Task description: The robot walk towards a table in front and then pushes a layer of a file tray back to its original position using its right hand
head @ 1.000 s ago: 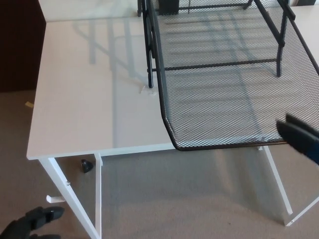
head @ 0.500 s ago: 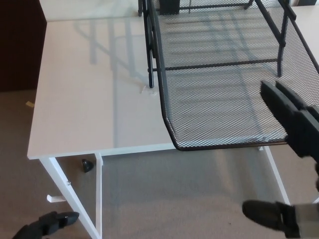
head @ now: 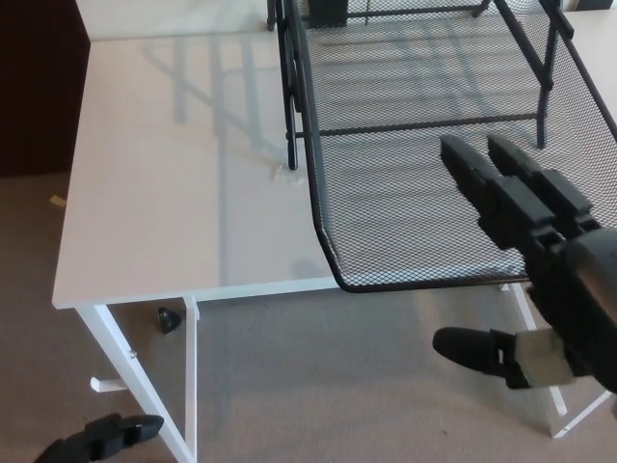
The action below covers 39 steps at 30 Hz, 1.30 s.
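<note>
— What's the right hand (head: 540,260) up to, from where you stand?

— It's spread wide and holding nothing. The two thick fingers (head: 482,183) reach out over the near right part of the pulled-out tray layer (head: 405,193), above the mesh, and the thumb (head: 472,349) hangs well below, under the layer's front rim and out past the table edge. Whether the fingers actually touch the mesh, I can't tell from here.

— And the layer itself?

— Black wire mesh, and it sticks out toward the robot from the file tray's frame (head: 289,87), which stands at the far side of the table. Its front lip overhangs the near edge of the table (head: 174,193), with a curved corner at its near left.

— What about the table?

— White top, white legs, bare to the left of the tray layer apart from faint reflections on its surface. A small pale mark sits just left of the frame's upright post.

— The other hand?

— The left hand (head: 101,436) is low, down by the table's near left leg, far from the tray layer. Only part of it shows, so I can't say how its fingers sit.

— And the room?

— Greyish-brown carpet (head: 318,386) below the tray layer, a dark wall area beyond the table's left side, and a small black object (head: 169,319) on the floor under the table.
</note>
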Available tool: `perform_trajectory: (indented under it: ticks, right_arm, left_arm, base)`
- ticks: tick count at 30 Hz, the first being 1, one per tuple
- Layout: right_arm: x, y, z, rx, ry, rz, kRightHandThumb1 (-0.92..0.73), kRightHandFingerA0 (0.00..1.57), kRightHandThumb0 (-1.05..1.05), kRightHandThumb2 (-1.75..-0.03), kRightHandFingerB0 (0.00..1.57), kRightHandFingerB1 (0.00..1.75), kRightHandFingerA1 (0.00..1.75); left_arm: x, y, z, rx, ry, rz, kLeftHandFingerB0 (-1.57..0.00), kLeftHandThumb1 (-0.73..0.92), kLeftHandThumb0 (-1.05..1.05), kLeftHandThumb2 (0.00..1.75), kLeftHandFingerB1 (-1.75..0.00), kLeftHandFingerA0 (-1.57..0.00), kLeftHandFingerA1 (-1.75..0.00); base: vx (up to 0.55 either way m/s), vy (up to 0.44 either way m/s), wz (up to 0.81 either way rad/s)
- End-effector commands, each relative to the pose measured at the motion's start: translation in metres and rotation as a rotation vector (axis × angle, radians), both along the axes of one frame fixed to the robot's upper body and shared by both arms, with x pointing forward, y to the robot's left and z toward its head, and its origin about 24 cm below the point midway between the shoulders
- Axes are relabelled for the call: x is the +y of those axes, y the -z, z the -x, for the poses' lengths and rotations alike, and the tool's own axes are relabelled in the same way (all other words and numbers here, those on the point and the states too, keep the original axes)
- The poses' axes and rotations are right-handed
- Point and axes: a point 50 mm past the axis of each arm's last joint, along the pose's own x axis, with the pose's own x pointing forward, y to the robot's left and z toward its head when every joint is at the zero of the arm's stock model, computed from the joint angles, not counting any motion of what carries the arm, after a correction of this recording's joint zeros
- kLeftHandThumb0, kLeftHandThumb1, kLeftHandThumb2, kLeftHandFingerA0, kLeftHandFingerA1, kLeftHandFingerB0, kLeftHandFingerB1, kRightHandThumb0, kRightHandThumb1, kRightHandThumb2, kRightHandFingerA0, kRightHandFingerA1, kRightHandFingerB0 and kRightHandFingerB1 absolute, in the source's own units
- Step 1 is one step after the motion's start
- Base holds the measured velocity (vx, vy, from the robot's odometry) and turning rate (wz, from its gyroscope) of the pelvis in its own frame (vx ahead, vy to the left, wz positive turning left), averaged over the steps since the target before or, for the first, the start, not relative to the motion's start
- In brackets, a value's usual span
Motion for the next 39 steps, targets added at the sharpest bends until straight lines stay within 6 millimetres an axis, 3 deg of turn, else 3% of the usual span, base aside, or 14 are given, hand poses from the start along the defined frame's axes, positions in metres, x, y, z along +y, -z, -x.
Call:
perform_trajectory:
  ticks: [1, 16, 33, 39]
  right_arm:
    - [-0.006, 0.027, -0.038, 0.015, 0.239, 0.344, -0.43, 0.0, -0.72, -0.77, 0.01, 0.04, 0.0]
    - [-0.005, 0.049, -0.06, 0.121, 0.299, 0.365, -0.42, 0.0, -0.7, -0.77, 0.02, 0.06, 0.0]
    - [0.009, 0.019, -0.072, -0.032, 0.294, 0.401, -0.44, 0.0, -0.71, -0.77, 0.04, 0.06, 0.0]
    - [0.01, 0.02, -0.077, -0.03, 0.304, 0.407, -0.42, 0.0, -0.67, -0.76, 0.04, 0.06, 0.0]
  left_arm:
    - [0.01, -0.005, 0.003, 0.049, 0.106, -0.109, -0.34, 0.65, -0.19, 0.59, -0.36, -0.46, -0.41]
    - [0.011, -0.006, 0.003, 0.064, 0.123, -0.125, -0.33, 0.66, -0.2, 0.59, -0.36, -0.48, -0.42]
    - [0.012, -0.005, 0.002, 0.068, 0.134, -0.149, -0.35, 0.65, -0.2, 0.59, -0.36, -0.51, -0.43]
    - [0.011, -0.006, 0.001, 0.064, 0.132, -0.132, -0.35, 0.65, -0.19, 0.59, -0.36, -0.52, -0.43]
  base:
    - [0.0, 0.0, 0.0]
    - [0.0, 0.0, 0.0]
    - [0.0, 0.0, 0.0]
    - [0.0, 0.0, 0.0]
